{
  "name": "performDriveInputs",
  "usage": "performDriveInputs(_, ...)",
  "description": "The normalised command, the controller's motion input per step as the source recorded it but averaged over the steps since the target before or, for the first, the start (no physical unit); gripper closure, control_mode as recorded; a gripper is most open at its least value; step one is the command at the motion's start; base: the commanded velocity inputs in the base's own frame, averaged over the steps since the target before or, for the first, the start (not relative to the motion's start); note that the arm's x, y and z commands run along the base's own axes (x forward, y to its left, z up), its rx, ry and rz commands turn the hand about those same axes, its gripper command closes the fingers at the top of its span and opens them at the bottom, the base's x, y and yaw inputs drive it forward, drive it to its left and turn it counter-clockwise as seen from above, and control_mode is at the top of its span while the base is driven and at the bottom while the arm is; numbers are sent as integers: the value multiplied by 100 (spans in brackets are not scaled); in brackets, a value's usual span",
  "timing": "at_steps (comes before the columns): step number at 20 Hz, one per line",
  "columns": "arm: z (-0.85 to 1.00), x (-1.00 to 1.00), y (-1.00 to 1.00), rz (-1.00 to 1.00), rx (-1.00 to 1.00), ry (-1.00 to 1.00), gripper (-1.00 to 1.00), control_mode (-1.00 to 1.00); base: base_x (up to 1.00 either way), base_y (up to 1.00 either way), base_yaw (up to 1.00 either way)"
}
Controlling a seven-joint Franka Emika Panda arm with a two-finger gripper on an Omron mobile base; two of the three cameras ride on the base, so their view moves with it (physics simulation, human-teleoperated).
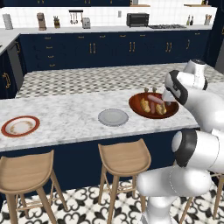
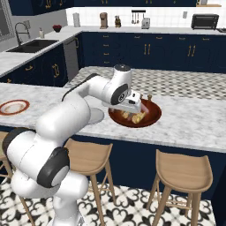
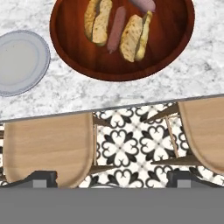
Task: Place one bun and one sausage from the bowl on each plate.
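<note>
The dark orange-red bowl sits on the marble counter and holds two split buns with a pink sausage between them and another sausage at its far side. Left of it lies the plain grey plate. The red-rimmed plate lies far to the left. My gripper hangs open and holds nothing, above the bowl's near rim and the counter's front edge.
Wooden stools stand under the counter's front edge, over a patterned tile floor. Two small shakers stand just behind the bowl. Bare marble stretches between the two plates.
</note>
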Motion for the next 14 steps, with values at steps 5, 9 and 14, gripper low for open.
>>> performDriveInputs(5, -41, 36, -7, -4, 0, 0, -100, -100, 0, 0, 0)
performDriveInputs(9, -43, 34, -5, -4, 0, 0, -100, -100, 0, 0, 0)
performDriveInputs(14, -31, 37, -14, -4, 0, 0, -100, -100, 0, 0, 0)
